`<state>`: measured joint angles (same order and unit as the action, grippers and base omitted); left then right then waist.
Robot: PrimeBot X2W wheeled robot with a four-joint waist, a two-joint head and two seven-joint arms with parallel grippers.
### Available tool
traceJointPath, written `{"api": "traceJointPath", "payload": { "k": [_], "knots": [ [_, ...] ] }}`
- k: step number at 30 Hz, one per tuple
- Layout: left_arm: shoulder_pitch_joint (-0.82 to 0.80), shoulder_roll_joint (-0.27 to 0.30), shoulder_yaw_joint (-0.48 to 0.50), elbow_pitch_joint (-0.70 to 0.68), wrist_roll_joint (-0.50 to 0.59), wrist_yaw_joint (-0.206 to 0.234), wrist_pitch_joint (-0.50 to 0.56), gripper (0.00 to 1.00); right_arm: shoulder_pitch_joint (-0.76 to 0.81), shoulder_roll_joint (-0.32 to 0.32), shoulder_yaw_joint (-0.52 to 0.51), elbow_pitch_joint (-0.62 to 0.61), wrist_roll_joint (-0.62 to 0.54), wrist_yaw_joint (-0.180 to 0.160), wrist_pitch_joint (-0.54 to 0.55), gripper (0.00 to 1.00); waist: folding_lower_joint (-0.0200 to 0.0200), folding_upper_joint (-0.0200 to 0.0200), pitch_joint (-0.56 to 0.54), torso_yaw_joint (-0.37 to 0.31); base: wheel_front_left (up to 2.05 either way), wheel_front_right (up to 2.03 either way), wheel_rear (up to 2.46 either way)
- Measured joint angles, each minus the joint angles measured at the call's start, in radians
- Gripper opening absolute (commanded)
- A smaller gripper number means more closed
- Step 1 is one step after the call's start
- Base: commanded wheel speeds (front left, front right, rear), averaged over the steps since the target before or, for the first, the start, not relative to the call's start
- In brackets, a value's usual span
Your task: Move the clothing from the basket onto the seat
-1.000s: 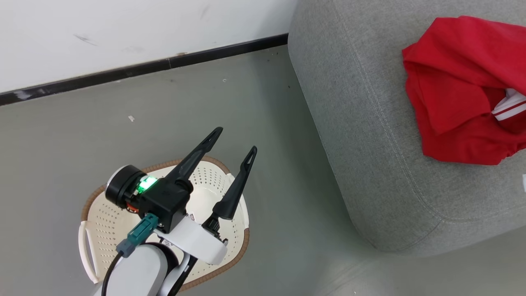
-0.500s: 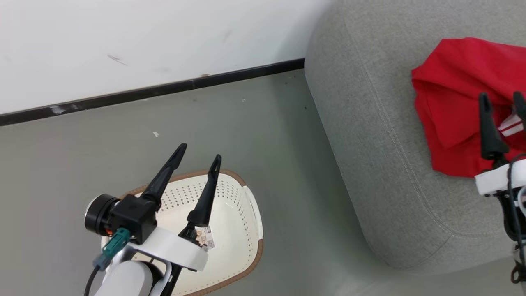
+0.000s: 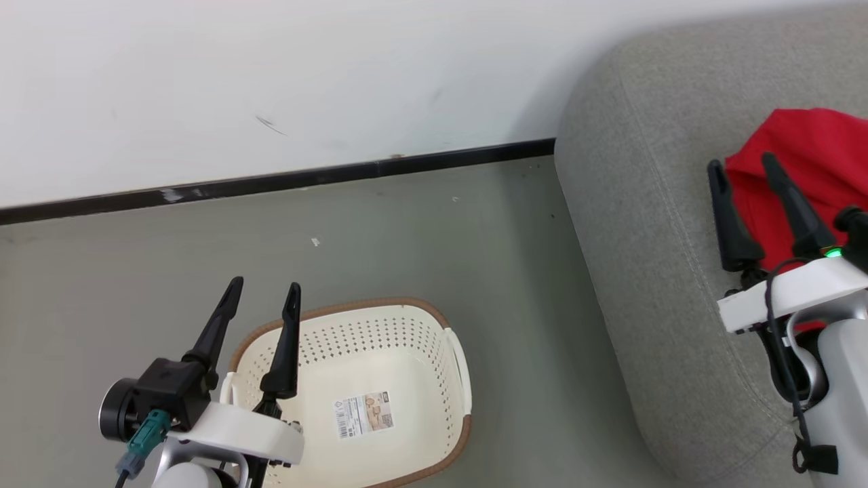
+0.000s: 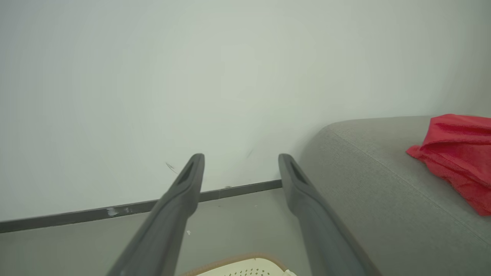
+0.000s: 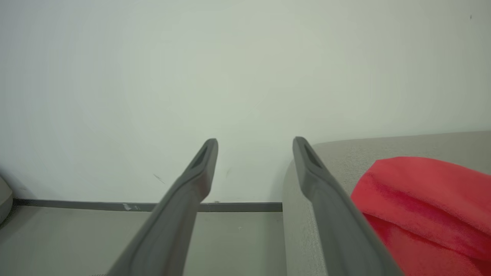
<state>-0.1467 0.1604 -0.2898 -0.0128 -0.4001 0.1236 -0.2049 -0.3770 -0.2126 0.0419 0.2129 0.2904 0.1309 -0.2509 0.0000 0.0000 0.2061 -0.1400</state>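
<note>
light: bright, even | shadows: soft, faint beside seat (image 3: 630, 224) | wrist views: near claw fingers (image 4: 165, 230) blurred, corners dimmer

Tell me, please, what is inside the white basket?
The basket holds one paper label on its floor; the red clothing is over on the seat. The left gripper covers the basket's near left corner, so that part cannot be checked.

We log red clothing (image 3: 837, 146) bunched on the grey seat (image 3: 644, 271). Cream basket (image 3: 380, 332) stands upright nearby, apart.
</note>
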Motion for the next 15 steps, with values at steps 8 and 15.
{"api": "traceJointPath", "payload": {
  "k": [8,15],
  "knots": [
    [0.041,-0.01,0.046,0.034,-0.029,0.033,-0.018,1.0,0.014,0.03,0.046,-0.007,-0.026,0.0,0.0,1.0,0.0,0.0,-0.049,0.053,0.0,0.0,0.0],
    [0.065,-0.011,0.082,0.065,-0.032,0.056,-0.027,1.0,0.075,0.05,0.063,-0.005,-0.039,0.0,0.0,1.0,0.0,0.0,-0.093,0.099,0.0,0.0,0.0]
  ]
}}
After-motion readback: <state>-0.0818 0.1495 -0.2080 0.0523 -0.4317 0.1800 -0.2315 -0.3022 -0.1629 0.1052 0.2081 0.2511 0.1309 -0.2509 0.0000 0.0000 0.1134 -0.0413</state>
